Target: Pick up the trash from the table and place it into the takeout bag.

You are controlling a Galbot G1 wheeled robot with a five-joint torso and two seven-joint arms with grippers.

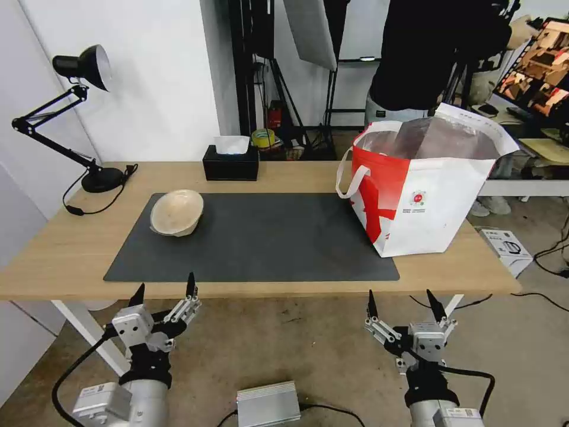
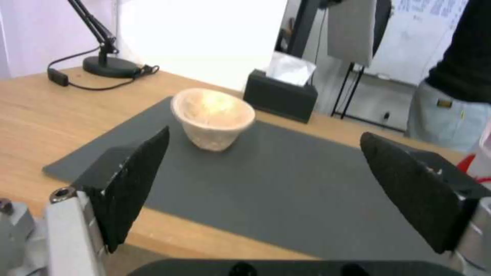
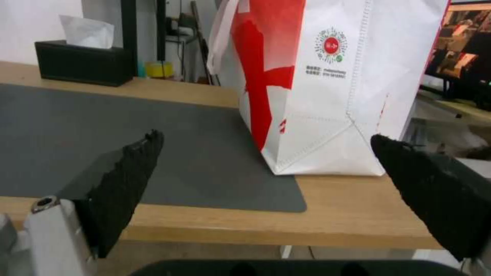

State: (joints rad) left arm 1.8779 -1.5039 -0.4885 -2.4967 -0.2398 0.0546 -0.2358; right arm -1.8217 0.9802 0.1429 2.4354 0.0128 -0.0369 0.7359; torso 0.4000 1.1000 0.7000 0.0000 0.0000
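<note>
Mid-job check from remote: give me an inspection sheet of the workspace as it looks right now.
Surface: light-wood table with dark grey mat.
Job's things: beige pulp bowl tilted on the mat's left; takeout bag upright at the mat's right, mouth open.
Clutter: black tissue box and desk lamp along the far edge.
End effectors: left end effector and right end effector open, empty, before the near table edge.
Cables: lamp cord on the table; more on the floor.
Surroundings: person standing behind the bag.

I'm working in a studio-like lab. Far behind the long light-wood table [image 1: 71, 249] stand black light stands [image 1: 332, 89]. A bright monitor [image 1: 536, 71] glows far right.
</note>
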